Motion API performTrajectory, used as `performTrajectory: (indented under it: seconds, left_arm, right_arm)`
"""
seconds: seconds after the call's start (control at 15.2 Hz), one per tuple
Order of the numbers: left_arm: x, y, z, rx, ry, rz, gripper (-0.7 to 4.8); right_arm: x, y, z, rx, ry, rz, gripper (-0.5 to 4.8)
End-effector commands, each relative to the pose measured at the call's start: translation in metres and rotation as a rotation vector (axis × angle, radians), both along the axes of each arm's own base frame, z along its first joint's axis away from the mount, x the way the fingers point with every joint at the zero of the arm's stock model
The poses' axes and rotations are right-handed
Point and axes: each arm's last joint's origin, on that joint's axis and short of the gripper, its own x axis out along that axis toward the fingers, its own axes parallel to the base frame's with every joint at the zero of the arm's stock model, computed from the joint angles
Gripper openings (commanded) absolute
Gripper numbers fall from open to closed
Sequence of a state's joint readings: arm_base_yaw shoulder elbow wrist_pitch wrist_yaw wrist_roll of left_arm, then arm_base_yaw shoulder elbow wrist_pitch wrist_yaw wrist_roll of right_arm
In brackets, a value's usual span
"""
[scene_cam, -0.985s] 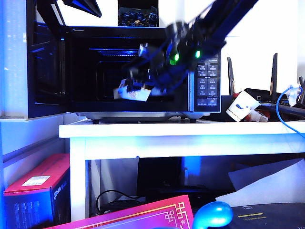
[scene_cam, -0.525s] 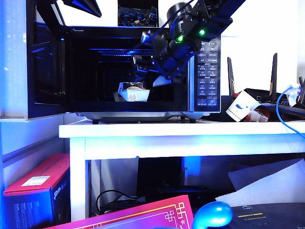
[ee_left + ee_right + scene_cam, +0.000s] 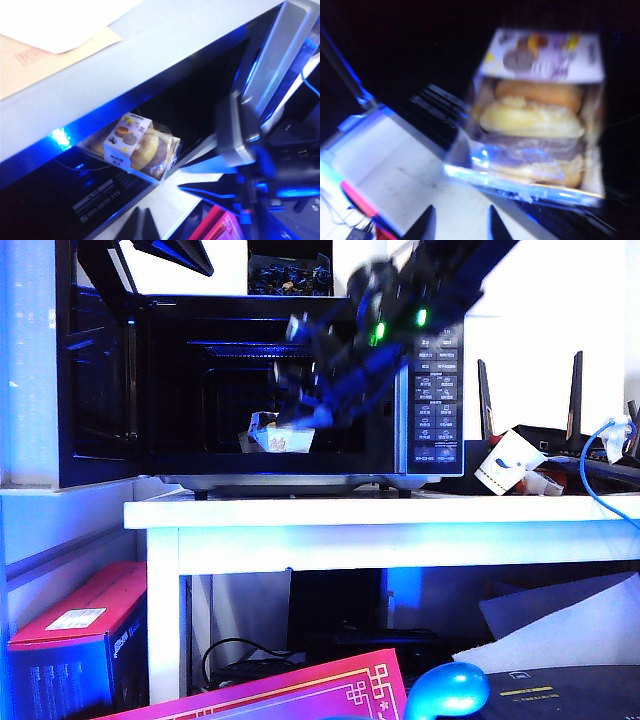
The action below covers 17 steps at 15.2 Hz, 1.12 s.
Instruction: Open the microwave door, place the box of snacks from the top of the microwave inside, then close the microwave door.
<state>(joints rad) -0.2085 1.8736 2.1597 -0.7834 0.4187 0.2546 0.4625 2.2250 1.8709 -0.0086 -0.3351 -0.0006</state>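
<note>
The microwave door (image 3: 95, 370) stands open at 9 o'clock of the microwave (image 3: 432, 390). The box of snacks (image 3: 280, 435) lies inside on the cavity floor. The right gripper (image 3: 460, 222), empty with jaws apart, hovers just before it. The left gripper (image 3: 141, 222) looks nearly closed, holding nothing.

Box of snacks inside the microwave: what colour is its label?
White, printed with round pastry pictures, on the box of snacks; clearest in the left wrist view.

A tipped paper cup (image 3: 506, 464) and a black router (image 3: 560, 440) sit on the white table (image 3: 400, 515).
</note>
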Motion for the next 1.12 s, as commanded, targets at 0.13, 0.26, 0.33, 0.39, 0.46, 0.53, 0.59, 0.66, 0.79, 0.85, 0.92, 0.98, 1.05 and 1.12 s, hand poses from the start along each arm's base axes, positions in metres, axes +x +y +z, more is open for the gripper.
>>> performTrajectory:
  seconds: [0.13, 0.26, 0.33, 0.39, 0.46, 0.53, 0.59, 0.66, 0.79, 0.85, 0.92, 0.98, 1.05, 1.12]
  left_arm:
    - [-0.002, 0.000, 0.004, -0.003, -0.018, -0.006, -0.06]
    - [-0.002, 0.000, 0.004, -0.003, -0.018, -0.006, -0.06]
    - [-0.002, 0.000, 0.004, -0.003, -0.016, -0.006, -0.06]
    - [-0.003, 0.000, 0.004, -0.002, -0.012, -0.006, -0.06]
    - [-0.003, 0.000, 0.003, -0.001, -0.008, -0.006, -0.06]
    - [-0.003, 0.000, 0.003, 0.000, -0.005, -0.006, -0.06]
    - [-0.003, 0.000, 0.003, 0.000, -0.004, -0.006, -0.06]
    - [-0.003, 0.000, 0.003, -0.001, -0.002, -0.006, -0.06]
    - [-0.003, 0.000, 0.003, -0.002, 0.002, -0.005, -0.06]
    - [-0.003, 0.000, 0.003, -0.001, 0.004, -0.005, -0.06]
    - [-0.003, 0.000, 0.003, -0.001, 0.004, -0.006, -0.06]
    - [-0.004, 0.000, 0.004, -0.001, 0.003, -0.006, -0.06]
    - [-0.006, 0.001, 0.005, -0.002, 0.000, -0.006, -0.06]
    - [-0.008, 0.001, 0.007, -0.004, -0.006, -0.006, -0.06]
  right_arm:
    - [0.012, 0.008, -0.010, 0.071, -0.118, -0.027, 1.42]
    - [0.017, 0.010, -0.018, 0.090, -0.142, -0.060, 1.42]
    - [0.019, 0.010, -0.023, 0.083, -0.144, -0.097, 1.42]
    - [0.020, 0.009, -0.026, 0.074, -0.153, -0.140, 1.42]
    - [0.022, 0.009, -0.025, 0.081, -0.178, -0.166, 1.42]
    - [0.023, 0.009, -0.021, 0.105, -0.223, -0.179, 1.42]
    - [0.023, 0.009, -0.017, 0.126, -0.256, -0.179, 1.43]
    - [0.023, 0.009, -0.015, 0.137, -0.274, -0.180, 1.43]
    - [0.023, 0.009, -0.016, 0.134, -0.268, -0.179, 1.43]
    - [0.023, 0.009, -0.015, 0.130, -0.260, -0.175, 1.43]
    - [0.021, 0.008, -0.012, 0.117, -0.239, -0.171, 1.43]
    - [0.017, 0.007, -0.008, 0.086, -0.202, -0.170, 1.43]
    - [0.014, 0.005, -0.002, 0.059, -0.174, -0.171, 1.42]
    - [0.012, 0.004, 0.002, 0.058, -0.174, -0.174, 1.42]
